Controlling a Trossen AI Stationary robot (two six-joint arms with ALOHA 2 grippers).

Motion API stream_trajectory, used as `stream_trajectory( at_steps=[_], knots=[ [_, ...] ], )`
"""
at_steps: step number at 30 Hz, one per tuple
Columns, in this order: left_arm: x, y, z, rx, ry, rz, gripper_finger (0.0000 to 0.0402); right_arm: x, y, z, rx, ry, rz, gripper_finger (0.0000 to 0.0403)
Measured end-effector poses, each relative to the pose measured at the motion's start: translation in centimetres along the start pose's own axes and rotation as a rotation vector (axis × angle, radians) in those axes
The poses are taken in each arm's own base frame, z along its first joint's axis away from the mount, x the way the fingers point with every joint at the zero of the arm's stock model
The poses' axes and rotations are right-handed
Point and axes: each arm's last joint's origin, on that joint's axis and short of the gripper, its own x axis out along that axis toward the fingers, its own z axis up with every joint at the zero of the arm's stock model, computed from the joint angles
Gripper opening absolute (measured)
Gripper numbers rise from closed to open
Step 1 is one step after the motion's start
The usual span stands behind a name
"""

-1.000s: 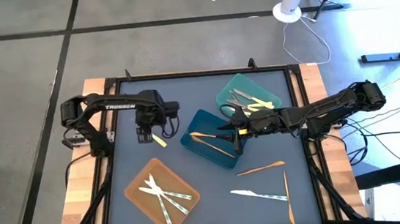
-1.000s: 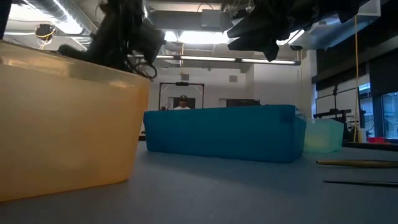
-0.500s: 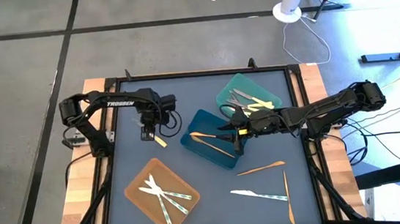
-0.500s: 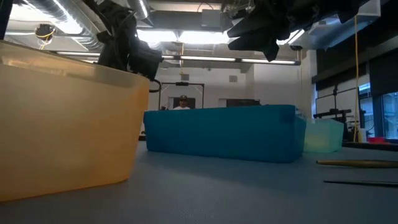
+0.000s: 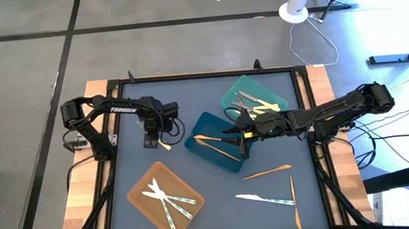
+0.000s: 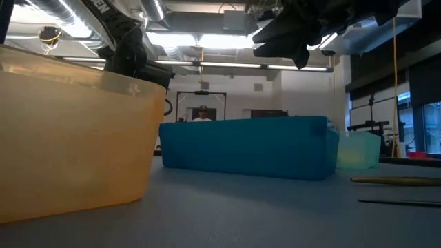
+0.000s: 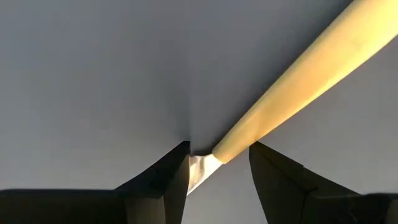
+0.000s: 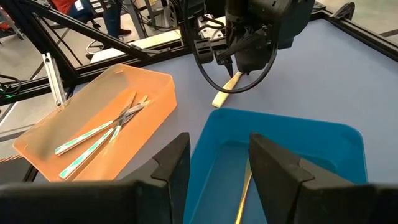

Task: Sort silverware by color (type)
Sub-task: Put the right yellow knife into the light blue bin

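Note:
A yellow utensil lies flat on the blue table mat, left of the blue tray. My left gripper is open and points down at it. In the left wrist view the fingertips stand on either side of the utensil's neck, where the handle meets the metal. I cannot tell whether they touch it. My right gripper is open and empty above the blue tray, which holds an orange utensil. The right wrist view also shows the yellow utensil.
The orange tray at near left holds several white utensils. The teal tray at the back holds yellow-handled ones with metal ends. Two orange utensils and a white knife lie loose at near right.
My left gripper has gone down toward the yellow utensil, with its wrist shifting a little toward the table's right and near edges.

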Motion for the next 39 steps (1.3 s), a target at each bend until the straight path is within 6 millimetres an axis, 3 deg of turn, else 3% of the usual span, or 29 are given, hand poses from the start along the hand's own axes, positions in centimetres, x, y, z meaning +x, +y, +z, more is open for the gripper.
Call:
stream_trajectory(
  at_steps=[31, 39],
  knots=[
    [-0.04, 0.38, 0.99, -0.164, -0.103, 0.038, 0.0158, 0.00, -0.01, -0.04, 0.000, 0.004, -0.001, 0.0150],
    [-0.05, 0.41, 1.01, -0.167, -0.105, 0.045, 0.0112, 0.00, -0.01, -0.05, 0.000, 0.005, -0.001, 0.0150]
  ],
)
